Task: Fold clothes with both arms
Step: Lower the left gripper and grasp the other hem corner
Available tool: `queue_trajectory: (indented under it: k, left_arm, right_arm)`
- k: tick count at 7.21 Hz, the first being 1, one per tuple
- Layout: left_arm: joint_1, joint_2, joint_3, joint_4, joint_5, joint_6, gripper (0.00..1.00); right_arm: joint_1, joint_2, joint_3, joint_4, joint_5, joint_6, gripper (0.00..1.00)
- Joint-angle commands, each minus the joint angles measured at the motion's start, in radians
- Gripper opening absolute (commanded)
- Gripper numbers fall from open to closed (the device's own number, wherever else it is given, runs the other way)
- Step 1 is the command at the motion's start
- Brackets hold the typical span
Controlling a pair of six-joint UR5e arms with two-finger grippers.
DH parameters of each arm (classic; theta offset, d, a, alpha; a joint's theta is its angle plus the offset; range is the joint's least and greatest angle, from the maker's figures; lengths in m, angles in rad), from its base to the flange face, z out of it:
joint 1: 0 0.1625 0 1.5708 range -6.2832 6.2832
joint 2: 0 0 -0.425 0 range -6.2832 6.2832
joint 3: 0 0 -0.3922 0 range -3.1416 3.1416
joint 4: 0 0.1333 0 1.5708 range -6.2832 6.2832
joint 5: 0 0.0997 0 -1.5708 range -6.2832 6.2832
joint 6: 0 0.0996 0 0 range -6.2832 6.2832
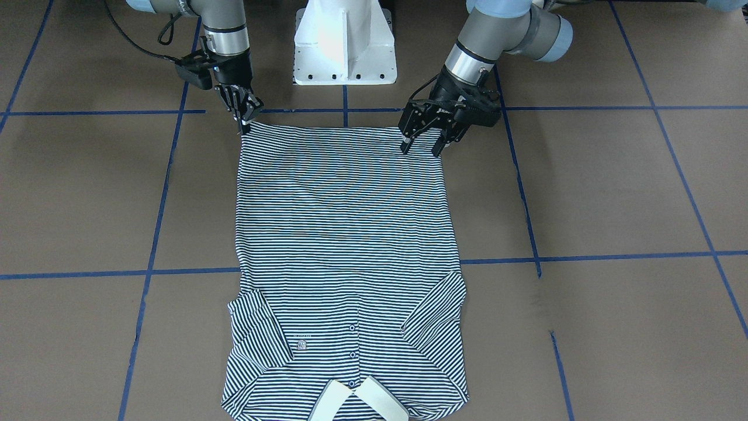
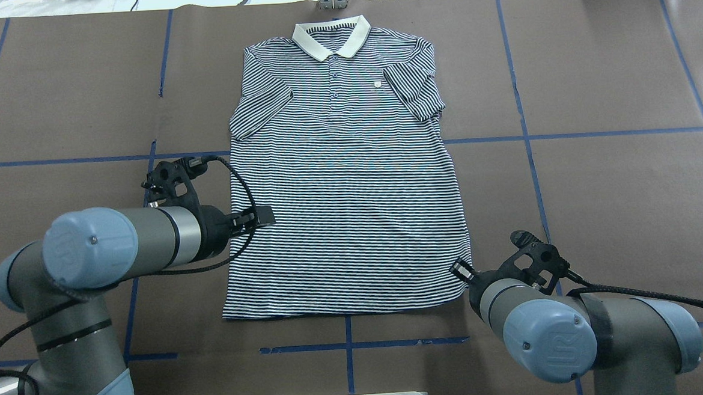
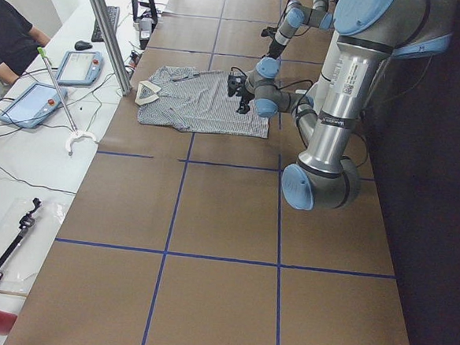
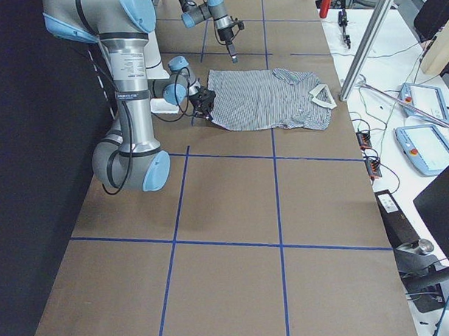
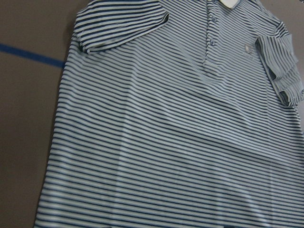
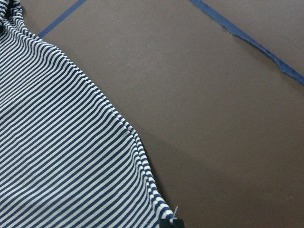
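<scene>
The striped polo shirt point(image 1: 345, 234) lies flat and face up on the brown table, collar point(image 2: 332, 39) away from the robot and both sleeves folded inward. My left gripper point(image 1: 421, 149) is open and hovers just above the hem near its corner; its wrist view shows mostly the shirt point(image 5: 166, 142). My right gripper point(image 1: 243, 124) has its fingers closed to a point on the other hem corner, low at the table. In the overhead view it point(image 2: 459, 270) sits at the shirt's near right corner. The right wrist view shows the shirt's edge point(image 6: 57, 156).
The white pedestal point(image 1: 345, 47) stands behind the hem between the arms. Blue tape lines point(image 1: 350, 266) cross the brown table. Beyond the collar end are an aluminium post point(image 3: 106, 30), tablets point(image 3: 79, 67) and a seated person point(image 3: 6, 38).
</scene>
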Motion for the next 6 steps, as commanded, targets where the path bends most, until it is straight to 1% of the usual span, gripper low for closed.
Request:
queue_trajectory:
  k: [1,3,5,6]
  left_arm:
    - [0.092,0.087,-0.043,0.067,0.061,-0.086,0.79]
    - [0.141,0.111,-0.037,0.076,0.066,-0.095,0.79]
    - [0.160,0.109,-0.029,0.125,0.066,-0.095,0.76]
    - [0.168,0.111,-0.026,0.127,0.066,-0.095,0.75]
  right_arm:
    - [0.002,0.001,0.001,0.000,0.002,-0.001,0.00]
    - [0.002,0.002,0.001,-0.001,0.003,-0.001,0.00]
    - [0.000,-0.001,0.001,0.000,0.003,-0.001,0.00]
    - [0.000,-0.001,0.001,-0.001,0.003,-0.001,0.00]
